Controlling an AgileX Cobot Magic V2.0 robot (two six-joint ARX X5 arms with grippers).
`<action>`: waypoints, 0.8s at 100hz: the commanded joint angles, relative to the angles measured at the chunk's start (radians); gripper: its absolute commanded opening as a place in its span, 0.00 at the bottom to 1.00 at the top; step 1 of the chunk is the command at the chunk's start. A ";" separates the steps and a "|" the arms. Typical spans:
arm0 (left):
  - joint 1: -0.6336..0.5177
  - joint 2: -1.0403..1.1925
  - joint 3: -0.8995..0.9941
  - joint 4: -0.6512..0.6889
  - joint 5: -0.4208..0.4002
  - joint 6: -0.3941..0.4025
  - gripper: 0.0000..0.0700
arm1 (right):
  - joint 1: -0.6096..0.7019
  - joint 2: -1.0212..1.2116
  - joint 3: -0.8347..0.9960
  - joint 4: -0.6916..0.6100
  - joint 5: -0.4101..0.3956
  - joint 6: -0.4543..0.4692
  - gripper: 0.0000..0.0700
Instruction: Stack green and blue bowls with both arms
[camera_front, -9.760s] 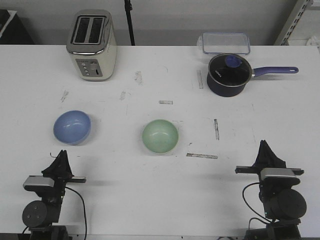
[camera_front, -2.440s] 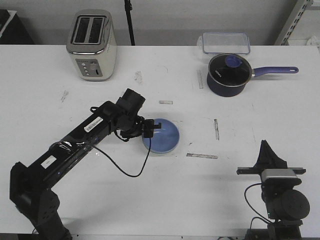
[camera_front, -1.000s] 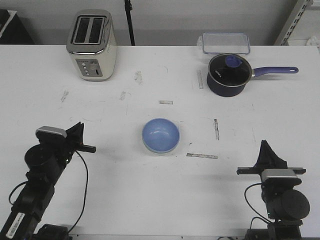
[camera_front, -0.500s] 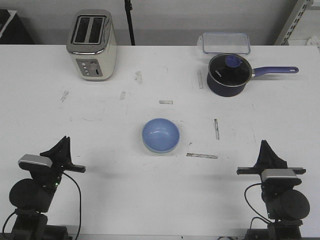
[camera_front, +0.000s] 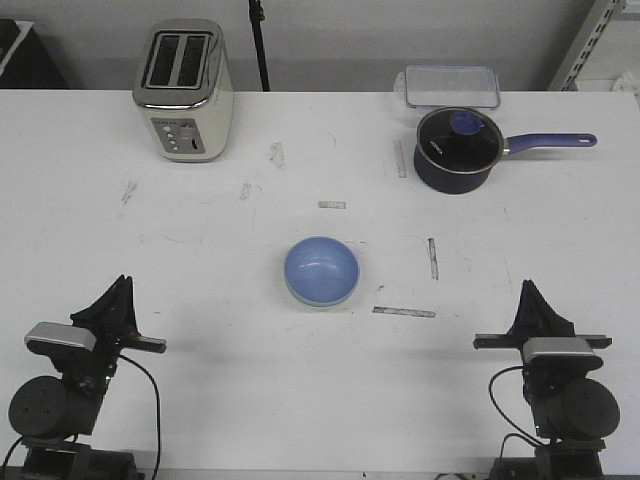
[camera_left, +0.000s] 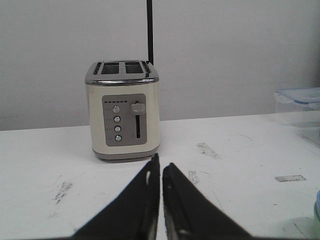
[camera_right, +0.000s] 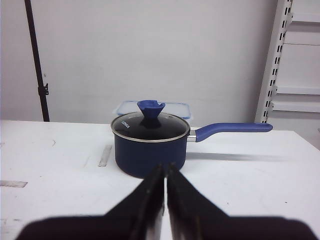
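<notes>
The light blue bowl (camera_front: 321, 269) sits in the middle of the table, nested in the pale green bowl, of which only a thin edge (camera_front: 318, 304) shows at the near side. My left gripper (camera_front: 122, 284) is shut and empty at the near left, well clear of the bowls. In the left wrist view (camera_left: 161, 163) it points at the toaster. My right gripper (camera_front: 527, 288) is shut and empty at the near right. In the right wrist view (camera_right: 165, 168) it points at the saucepan.
A cream toaster (camera_front: 184, 90) stands at the back left. A dark navy saucepan (camera_front: 457, 148) with a lid and a long handle stands at the back right, with a clear lidded box (camera_front: 452, 86) behind it. Tape strips (camera_front: 404, 312) mark the table.
The blue bowl went from the left side into the green bowl at the centre. My left arm let go, drew back to the near left and shut. The right arm stayed still.
</notes>
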 joint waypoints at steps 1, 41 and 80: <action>0.005 -0.005 -0.015 0.016 -0.028 0.009 0.00 | 0.000 0.000 0.001 0.011 0.000 -0.005 0.01; 0.045 -0.088 -0.242 0.148 -0.046 0.008 0.01 | 0.000 0.000 0.001 0.011 0.000 -0.005 0.01; 0.074 -0.192 -0.337 0.148 -0.047 0.009 0.01 | 0.000 0.000 0.001 0.011 0.000 -0.005 0.01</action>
